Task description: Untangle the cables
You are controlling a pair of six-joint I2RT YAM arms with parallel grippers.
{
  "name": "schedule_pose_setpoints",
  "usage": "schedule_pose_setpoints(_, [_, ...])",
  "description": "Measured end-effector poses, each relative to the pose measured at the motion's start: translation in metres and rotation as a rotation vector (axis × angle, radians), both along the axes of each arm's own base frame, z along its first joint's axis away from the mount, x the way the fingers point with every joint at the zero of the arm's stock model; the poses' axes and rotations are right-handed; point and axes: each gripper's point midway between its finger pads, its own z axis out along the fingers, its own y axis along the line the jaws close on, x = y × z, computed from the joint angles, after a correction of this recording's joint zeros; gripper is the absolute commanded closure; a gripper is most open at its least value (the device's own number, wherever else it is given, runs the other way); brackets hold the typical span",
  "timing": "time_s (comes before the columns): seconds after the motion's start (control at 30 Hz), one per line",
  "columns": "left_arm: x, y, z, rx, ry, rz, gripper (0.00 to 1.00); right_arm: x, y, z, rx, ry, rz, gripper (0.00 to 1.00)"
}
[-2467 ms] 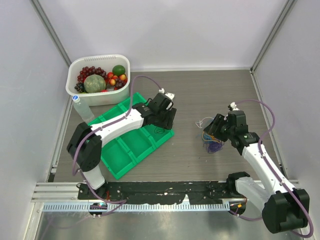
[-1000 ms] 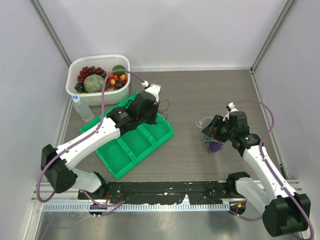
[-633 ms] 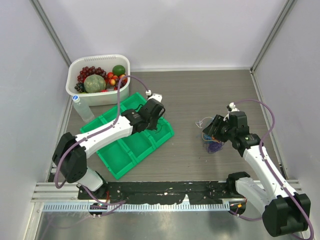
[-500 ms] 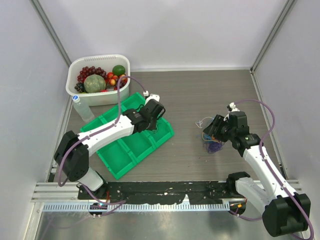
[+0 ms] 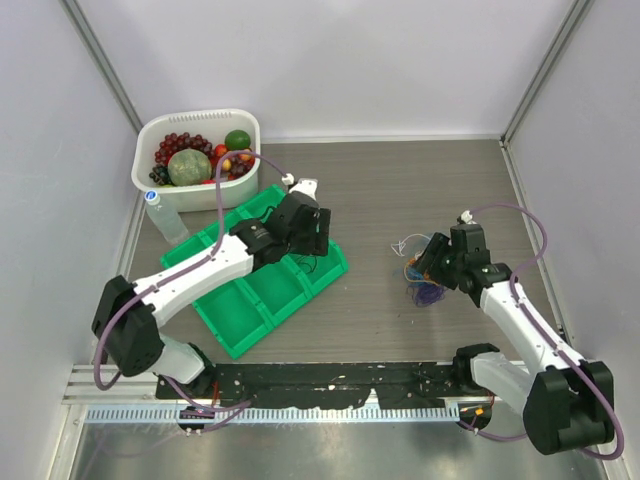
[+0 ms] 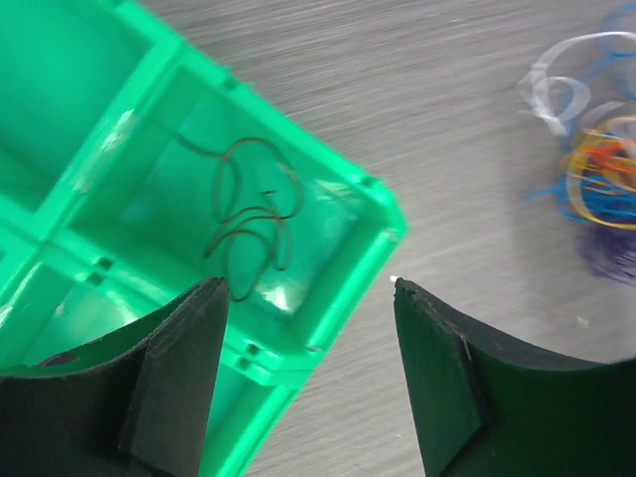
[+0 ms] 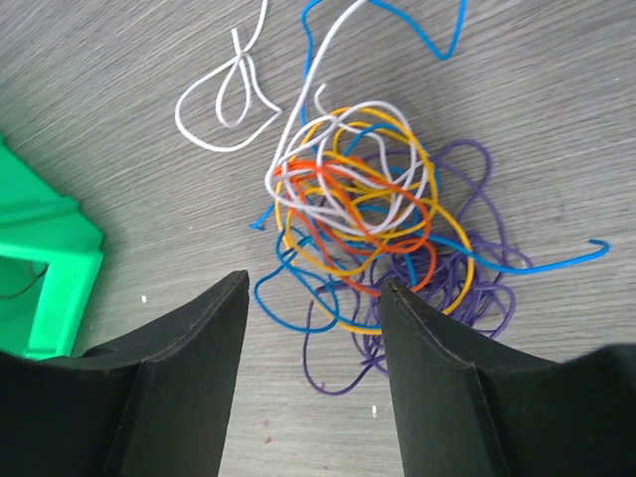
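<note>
A tangle of cables [image 7: 368, 224], purple, blue, orange, yellow and white, lies on the table right of centre [image 5: 424, 287]. A white loop [image 7: 224, 109] trails off its edge. My right gripper [image 7: 313, 283] hangs open just above the near side of the tangle, with nothing between its fingers; in the top view it [image 5: 428, 268] sits beside the pile. One dark cable [image 6: 248, 214] lies loose in the corner compartment of the green tray [image 6: 343, 288]. My left gripper [image 6: 310, 288] stands open above that corner, holding nothing.
The green compartment tray [image 5: 255, 305] lies left of centre. A white basket [image 5: 200, 114] of fruit stands at the back left, with a plastic bottle [image 5: 163, 215] beside it. The tray's corner [image 7: 45, 263] lies left of the tangle.
My left gripper has opened and the dark cable now lies in the tray compartment. The left arm drew back slightly over the tray corner. My right gripper has opened a little wider and edged towards the tangle.
</note>
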Motion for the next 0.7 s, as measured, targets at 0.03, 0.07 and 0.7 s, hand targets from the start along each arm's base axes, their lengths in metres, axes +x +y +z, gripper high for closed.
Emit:
schedule_pose_setpoints(0.03, [-0.001,-0.005,0.006,-0.030,-0.007,-0.022,0.28,0.001,-0.004,-0.003,-0.016,0.006,-0.015,0.40])
schedule_pose_setpoints(0.07, [-0.004,-0.013,0.013,-0.069,-0.012,-0.061,0.23,0.002,-0.005,-0.005,-0.024,0.007,-0.021,0.40])
schedule_pose_setpoints(0.7, [-0.003,-0.163,-0.055,-0.357,0.259,-0.380,0.25,-0.014,0.041,-0.050,0.079,0.079,0.216,0.74])
